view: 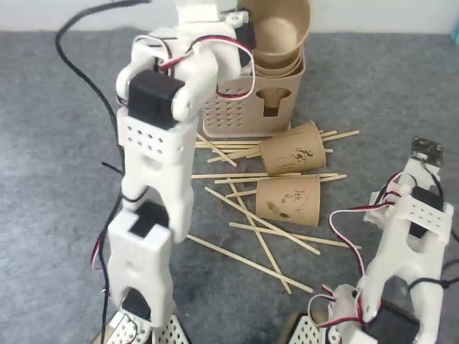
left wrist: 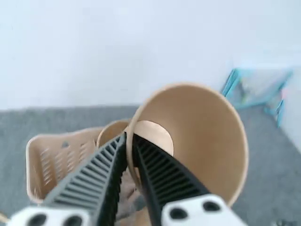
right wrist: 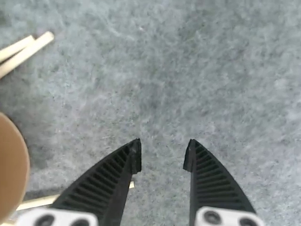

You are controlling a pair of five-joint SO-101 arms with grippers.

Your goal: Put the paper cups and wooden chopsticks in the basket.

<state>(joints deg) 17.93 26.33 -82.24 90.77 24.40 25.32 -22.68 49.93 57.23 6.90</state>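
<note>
My left gripper is shut on the rim of a brown paper cup, one finger inside it and one outside. In the high view this cup stands upright over the beige basket, its base above the other cups stacked there. Two more paper cups lie on their sides on the grey mat, one nearer the basket and one in front of it. Several wooden chopsticks lie scattered around and under them. My right gripper is open above bare mat, holding nothing.
The right arm is folded at the front right of the table. A black cable runs across the mat at the back left. In the right wrist view, chopstick ends and a cup's edge lie nearby.
</note>
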